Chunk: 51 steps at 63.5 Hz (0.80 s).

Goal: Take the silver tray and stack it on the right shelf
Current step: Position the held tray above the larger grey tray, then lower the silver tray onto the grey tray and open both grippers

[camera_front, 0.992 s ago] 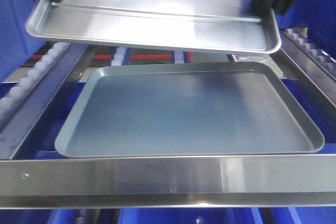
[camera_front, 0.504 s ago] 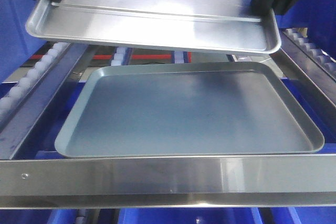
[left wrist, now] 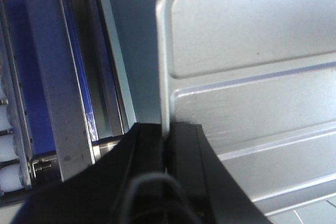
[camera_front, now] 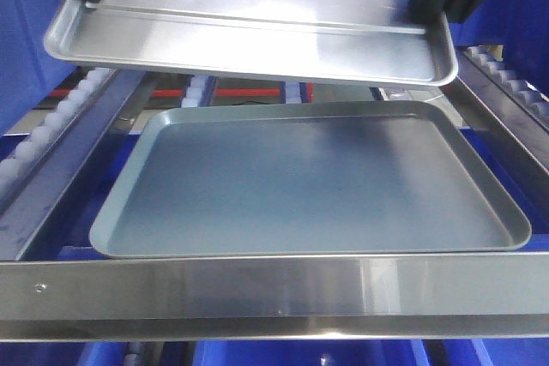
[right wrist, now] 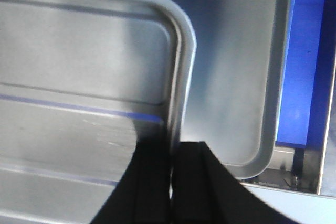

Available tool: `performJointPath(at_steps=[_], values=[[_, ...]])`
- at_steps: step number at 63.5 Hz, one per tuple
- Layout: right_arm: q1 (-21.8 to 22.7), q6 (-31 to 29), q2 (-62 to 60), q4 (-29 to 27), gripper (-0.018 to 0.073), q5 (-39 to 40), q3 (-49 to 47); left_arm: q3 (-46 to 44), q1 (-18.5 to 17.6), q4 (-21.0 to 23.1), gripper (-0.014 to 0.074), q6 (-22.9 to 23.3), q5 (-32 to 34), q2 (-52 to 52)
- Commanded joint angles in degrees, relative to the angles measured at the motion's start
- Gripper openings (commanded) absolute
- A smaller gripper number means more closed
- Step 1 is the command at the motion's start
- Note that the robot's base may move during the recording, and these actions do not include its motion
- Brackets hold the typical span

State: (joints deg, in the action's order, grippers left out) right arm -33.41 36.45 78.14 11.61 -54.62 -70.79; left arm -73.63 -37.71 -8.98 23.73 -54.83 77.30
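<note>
- Clamping on the silver tray are two grippers, one at each short end. The left gripper is pinching the raised rim between its black fingers, and the right gripper is doing the same at the opposite end.
- One silver tray is hanging in the air above the far part of the grey tray, with a clear gap between them. That is making two trays in all.
- The grey tray is lying on the right shelf, with its near edge just behind the broad front bar.
- Lanes of white rollers are running along both sides of the one shelf, and a few more are peeking out behind the grey tray. Blue crates are showing around and beneath it.
- Only the front view is showing the gap between the trays and the whole front bar. Only the wrist views are showing the rim seated between the fingers.
</note>
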Motion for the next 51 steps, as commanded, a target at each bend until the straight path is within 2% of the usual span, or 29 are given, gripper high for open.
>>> performJointPath(at_steps=[1, 16, 29, 38, 51], values=[[0.44, -2.27, -1.95, 4.41, 0.0057, 1.1, -1.84, -2.66, -0.17, -2.25, -0.0095, -1.01, 2.16, -0.33], [6.51, -6.91, -1.12, 3.7, 0.0057, 0.11, -1.84, -6.36, -0.17, -2.25, -0.0095, -1.23, 2.82, 8.93], [12.94, -14.53, 4.29, -1.09, 0.0057, 2.29, -1.84, -7.66, -0.04, -2.25, -0.0095, -1.23, 7.33, 17.44], [14.01, -14.77, 9.46, -1.27, 0.0057, 4.73, -1.84, -7.66, 0.94, -2.13, -0.0095, -0.77, 10.37, 21.93], [14.01, -14.83, 15.4, -1.27, 0.0057, 8.08, -1.84, -7.66, 2.67, -1.9, -0.0095, 0.39, 11.33, 26.0]])
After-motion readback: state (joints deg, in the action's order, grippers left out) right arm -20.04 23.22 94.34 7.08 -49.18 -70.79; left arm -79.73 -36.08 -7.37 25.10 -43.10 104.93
